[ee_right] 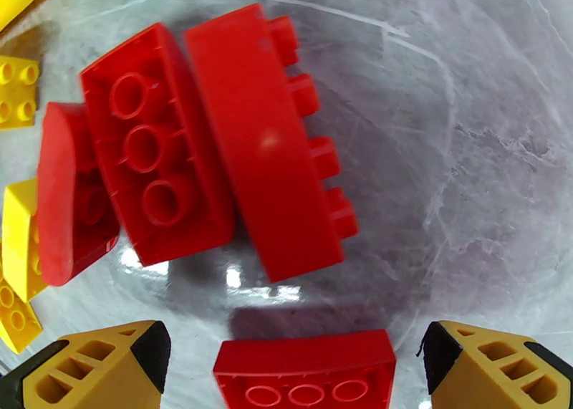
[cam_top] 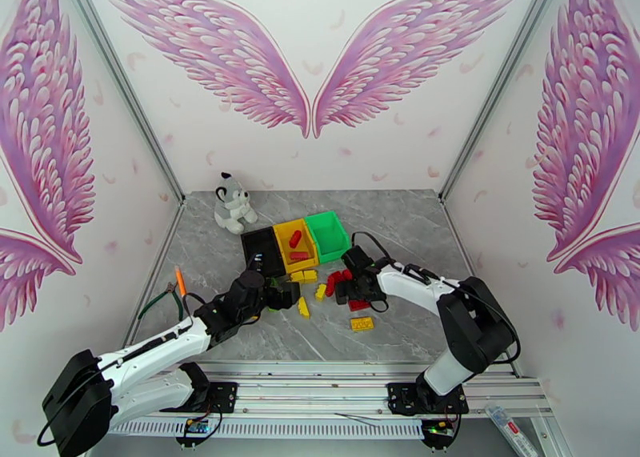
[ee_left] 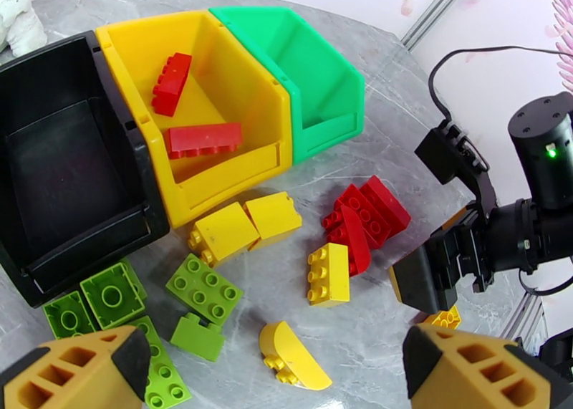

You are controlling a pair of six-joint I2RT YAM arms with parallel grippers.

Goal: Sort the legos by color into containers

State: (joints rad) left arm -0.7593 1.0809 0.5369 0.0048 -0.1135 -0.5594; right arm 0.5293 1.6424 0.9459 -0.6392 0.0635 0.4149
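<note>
Sorting stage: the right gripper (ee_right: 295, 349) is spread wide over red legos (ee_right: 215, 145); the left gripper (ee_left: 278, 357) is spread too, holding nothing.
One red brick (ee_right: 304, 371) lies between the right fingertips, others just ahead. The plastic looks light, rigid and slick, and is probably best pinched across flat side walls.

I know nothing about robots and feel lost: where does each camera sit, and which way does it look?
Top external: high behind the robot, looking down on the table; shows left arm, right arm, left pincer, right pincer.
Left wrist: on the left arm, facing forward-down at the yellow bin and loose bricks; own fingers at bottom.
Right wrist: on the right arm, facing down, close over the red bricks; own fingers at bottom.
Shared: both wrist views show those red bricks.
</note>
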